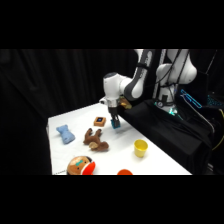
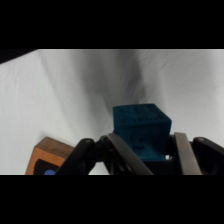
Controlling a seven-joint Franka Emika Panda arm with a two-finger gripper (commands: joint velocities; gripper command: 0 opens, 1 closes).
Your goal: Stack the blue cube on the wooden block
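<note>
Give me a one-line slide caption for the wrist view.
Gripper fingers flank the blue cube above the white table, wooden block beside.

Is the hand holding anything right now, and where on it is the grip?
Yes. The hand is closed on the small teal-blue cube, one finger on each opposite side face, low on the cube. The tan-brown wooden block lies apart, beside it.

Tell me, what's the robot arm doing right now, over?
Gripper shut on the blue cube. Wooden block beside it, top bare, cube not yet stacked. Brown plush animal nearby, not in the way.
</note>
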